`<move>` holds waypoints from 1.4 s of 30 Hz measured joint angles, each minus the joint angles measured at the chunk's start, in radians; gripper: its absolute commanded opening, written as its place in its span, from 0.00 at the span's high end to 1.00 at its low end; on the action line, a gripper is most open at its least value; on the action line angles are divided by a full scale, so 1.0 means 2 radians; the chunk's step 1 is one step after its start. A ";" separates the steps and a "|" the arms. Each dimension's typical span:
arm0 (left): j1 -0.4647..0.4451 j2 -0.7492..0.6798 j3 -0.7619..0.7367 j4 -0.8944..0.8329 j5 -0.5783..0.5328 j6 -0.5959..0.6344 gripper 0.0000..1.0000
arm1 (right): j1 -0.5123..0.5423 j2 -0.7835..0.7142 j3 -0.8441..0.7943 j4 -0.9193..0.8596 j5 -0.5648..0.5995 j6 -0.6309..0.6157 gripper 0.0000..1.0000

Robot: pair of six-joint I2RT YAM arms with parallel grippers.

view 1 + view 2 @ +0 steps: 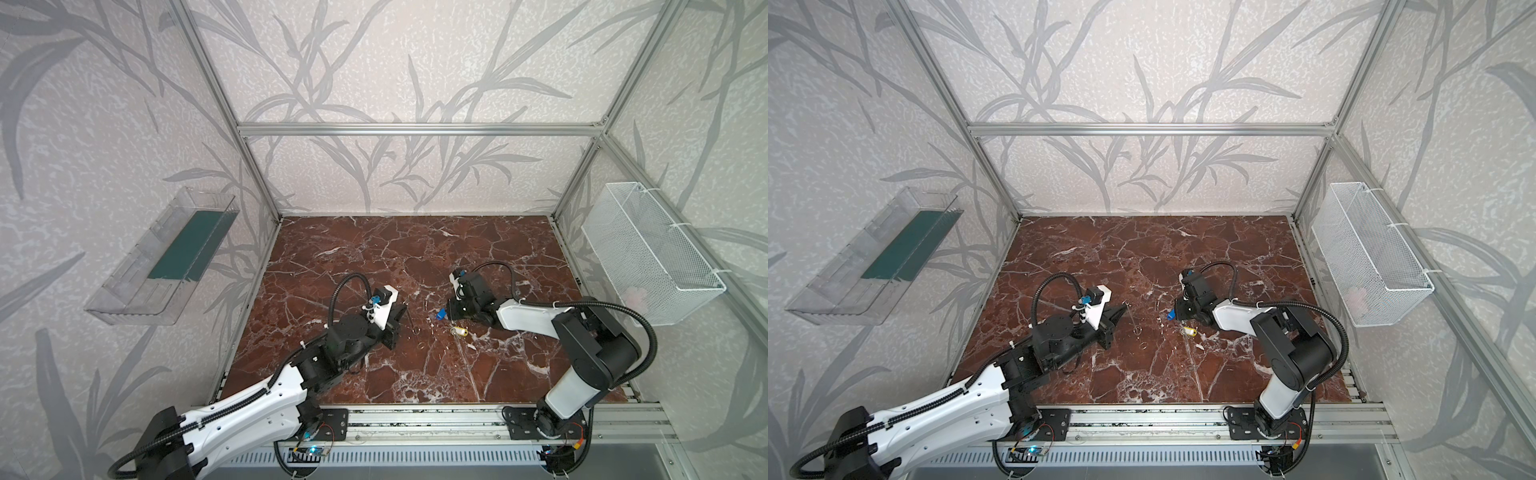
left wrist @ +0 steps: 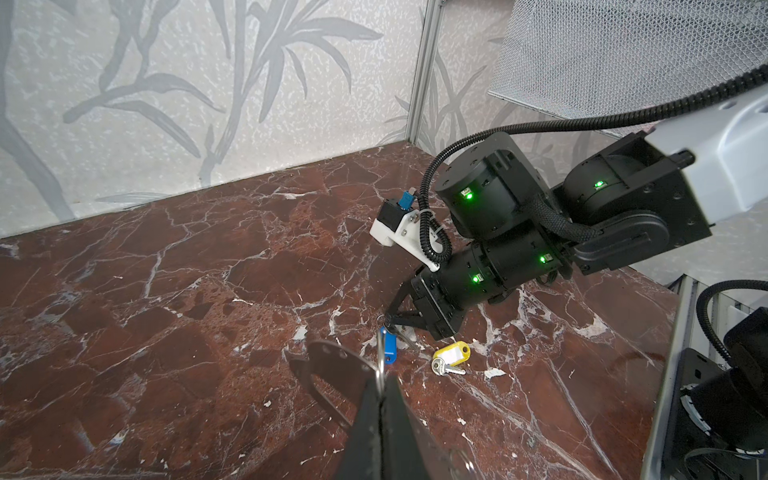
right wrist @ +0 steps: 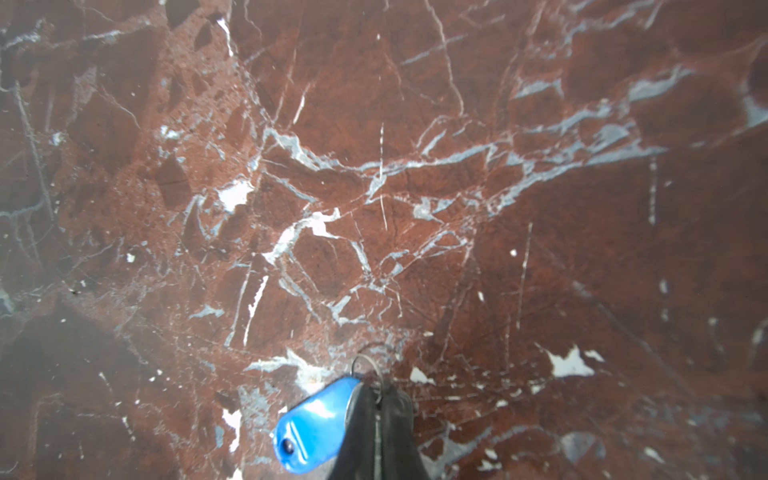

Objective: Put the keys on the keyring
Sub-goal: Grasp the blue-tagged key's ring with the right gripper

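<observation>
We see the keyring (image 2: 328,365) pinched in the closed left hand (image 2: 381,392), over the middle of the surface (image 1: 415,249). At its 3 o'clock in both top views, the right hand (image 3: 378,401) is clamped on the wire loop of the blue key (image 3: 311,428). The yellow key (image 1: 458,331) lies free at that key's 5 o'clock. Bare surface runs toward 12 o'clock, and every edge is well apart. Only the left wrist view shows the keyring's holes.

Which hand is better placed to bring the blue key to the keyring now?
Right. The right hand is shut on the small ring of the blue key, close to the keyring. The left hand is shut on the keyring itself, so it should only hold it steady.
</observation>
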 measured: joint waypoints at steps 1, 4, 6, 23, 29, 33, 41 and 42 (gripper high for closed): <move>0.000 0.000 0.000 0.000 0.000 0.000 1.00 | 0.000 -0.004 0.000 -0.001 0.000 -0.002 0.85; 0.000 0.001 0.000 0.000 0.001 0.000 1.00 | 0.000 -0.012 0.000 -0.004 0.000 -0.007 0.82; 0.000 0.002 0.000 0.000 0.001 0.000 1.00 | 0.000 -0.012 0.003 -0.008 0.000 -0.010 0.81; 0.000 -0.003 0.000 -0.002 0.001 -0.001 1.00 | -0.003 0.035 0.028 -0.006 -0.002 -0.022 0.75; 0.000 -0.003 0.000 -0.004 0.001 -0.001 1.00 | -0.003 0.039 0.030 -0.002 -0.003 -0.023 0.78; 0.000 -0.003 0.000 -0.004 0.001 -0.001 1.00 | -0.004 0.040 0.030 0.000 -0.004 -0.022 0.81; 0.000 -0.003 0.000 -0.004 0.001 -0.001 1.00 | -0.004 0.040 0.030 0.000 -0.018 -0.021 0.84; 0.000 -0.003 0.000 -0.004 0.001 -0.001 1.00 | -0.004 0.040 0.029 0.000 -0.019 -0.020 0.85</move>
